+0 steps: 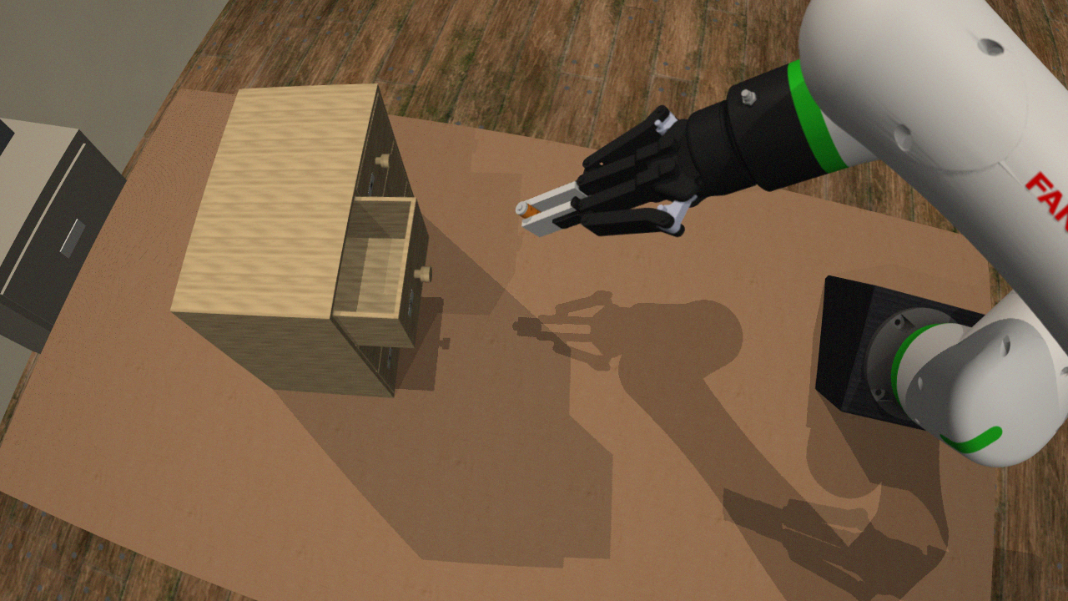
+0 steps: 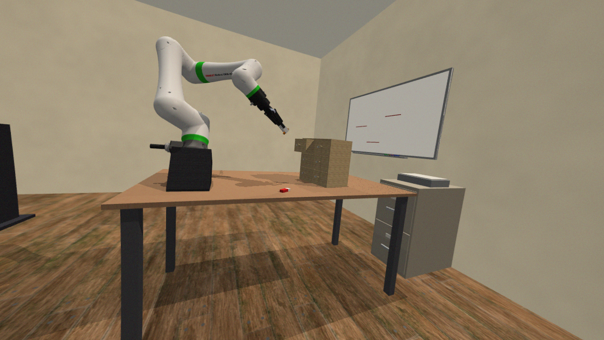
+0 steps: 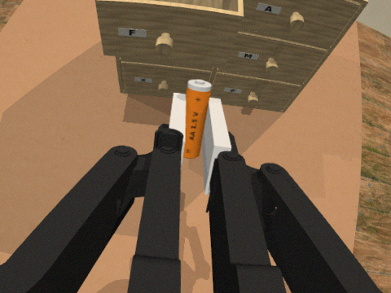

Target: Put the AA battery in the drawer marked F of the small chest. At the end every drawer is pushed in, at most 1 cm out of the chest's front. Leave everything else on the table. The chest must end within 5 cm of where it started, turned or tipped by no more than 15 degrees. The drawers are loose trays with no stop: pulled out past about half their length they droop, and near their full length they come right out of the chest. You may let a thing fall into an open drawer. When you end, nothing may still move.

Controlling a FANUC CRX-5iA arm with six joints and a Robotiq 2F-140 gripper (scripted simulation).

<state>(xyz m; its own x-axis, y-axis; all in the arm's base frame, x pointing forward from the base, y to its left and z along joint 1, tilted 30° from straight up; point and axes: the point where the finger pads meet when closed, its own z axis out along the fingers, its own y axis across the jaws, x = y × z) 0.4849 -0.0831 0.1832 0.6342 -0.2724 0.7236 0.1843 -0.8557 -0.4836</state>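
Apparently, open drawer F (image 1: 375, 278) (image 3: 171, 28) has nothing inside, though shadowed.

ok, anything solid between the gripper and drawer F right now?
Nothing solid between the gripper and drawer F, only the held battery; top view shows it.

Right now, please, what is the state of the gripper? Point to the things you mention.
Gripper (image 1: 539, 214) (image 2: 283, 129) (image 3: 194, 115): closed on the orange AA battery (image 1: 526, 209) (image 3: 196, 118), its plus end toward the chest (image 1: 276, 194) (image 2: 338, 162) (image 3: 183, 42).
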